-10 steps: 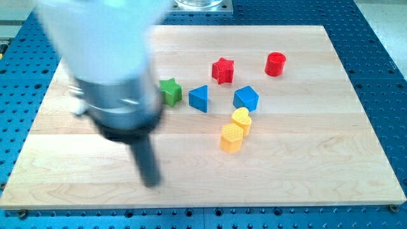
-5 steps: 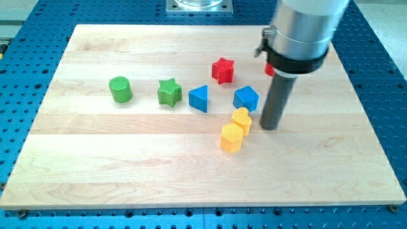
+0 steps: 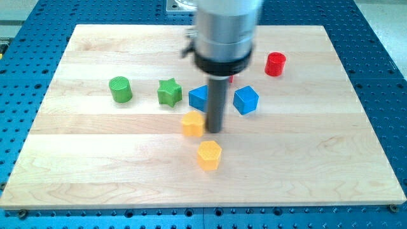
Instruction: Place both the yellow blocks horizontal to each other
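From the view's left, a green cylinder (image 3: 119, 89) and green star (image 3: 169, 92) sit clear of the work. One yellow block (image 3: 193, 124) touches my tip (image 3: 214, 130) on its left, presumably mid-push; the yellow hexagon (image 3: 208, 154) lies lower, so they aren't level yet. There is no claw, only the rod.

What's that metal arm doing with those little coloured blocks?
It is pushing the two yellow blocks around a wooden board with a dark rod. My tip sits just right of one yellow block; the yellow hexagon lies apart, lower and slightly to the right. They are not yet level. Green, blue and red blocks sit above, untouched.
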Motion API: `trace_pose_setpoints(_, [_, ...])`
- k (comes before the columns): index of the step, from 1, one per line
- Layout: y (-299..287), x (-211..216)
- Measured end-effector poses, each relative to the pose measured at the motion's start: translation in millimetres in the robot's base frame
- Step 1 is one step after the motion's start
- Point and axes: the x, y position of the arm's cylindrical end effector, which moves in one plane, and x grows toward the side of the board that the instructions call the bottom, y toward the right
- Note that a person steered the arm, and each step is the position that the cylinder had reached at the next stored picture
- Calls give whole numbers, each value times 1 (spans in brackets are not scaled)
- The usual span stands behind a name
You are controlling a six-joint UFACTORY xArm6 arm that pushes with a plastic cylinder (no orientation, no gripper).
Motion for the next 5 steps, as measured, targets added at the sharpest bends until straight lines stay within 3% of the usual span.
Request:
trace_pose_setpoints(1, [-67,6])
trace_pose_setpoints(2, [-85,-14])
trace_pose_setpoints(3, [-117,20])
trace_pose_setpoints(4, [-76,16])
trace_pose_setpoints(5, [-78,-9])
